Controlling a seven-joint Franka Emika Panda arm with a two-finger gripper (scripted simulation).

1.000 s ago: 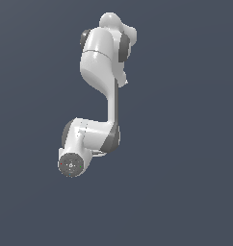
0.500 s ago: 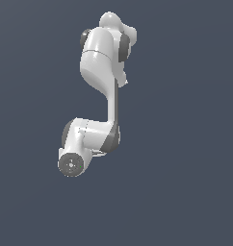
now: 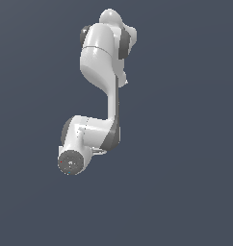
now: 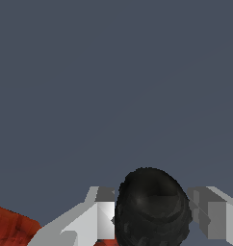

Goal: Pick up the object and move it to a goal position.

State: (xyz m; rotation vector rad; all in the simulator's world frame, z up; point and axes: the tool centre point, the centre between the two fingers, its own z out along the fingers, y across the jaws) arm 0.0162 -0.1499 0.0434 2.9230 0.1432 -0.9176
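Observation:
In the wrist view the drill-shaped toy shows its black end (image 4: 152,209) held between my two grey fingers (image 4: 97,216); a red-orange part (image 4: 12,226) of it shows at the frame's edge. My gripper (image 4: 154,214) is shut on the toy. In the exterior view only the white arm (image 3: 101,62) shows, its grey wrist end (image 3: 70,162) pointing at the camera; the gripper and the toy are hidden behind it.
Plain dark grey-blue ground (image 3: 186,144) fills both views. No other objects, edges or goal marker show.
The wrist end has shifted very slightly in the exterior view; otherwise the arm's pose looks the same.

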